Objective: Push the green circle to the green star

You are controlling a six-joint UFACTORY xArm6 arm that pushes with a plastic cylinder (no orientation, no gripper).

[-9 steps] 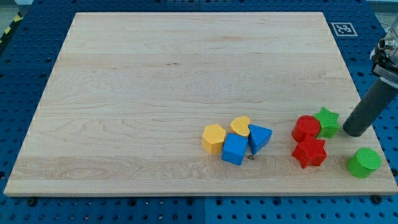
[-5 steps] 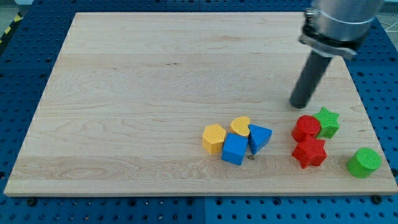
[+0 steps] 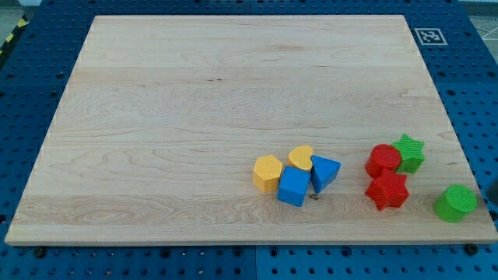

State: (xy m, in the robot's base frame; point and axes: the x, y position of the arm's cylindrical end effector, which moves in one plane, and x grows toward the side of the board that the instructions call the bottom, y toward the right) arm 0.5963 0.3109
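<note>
Only a dark sliver, perhaps my tip (image 3: 495, 194), shows at the right edge, just right of the green circle (image 3: 455, 203); the green star (image 3: 410, 152) sits apart, farther back-left.

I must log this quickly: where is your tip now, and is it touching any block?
My tip: barely in view; only a dark sliver shows at the view's right edge beside the green circle; contact cannot be told.

No legible text. A black-and-white fiducial marker (image 3: 429, 36) sits on the blue base beside the board's (image 3: 194, 117) top-right corner.
</note>
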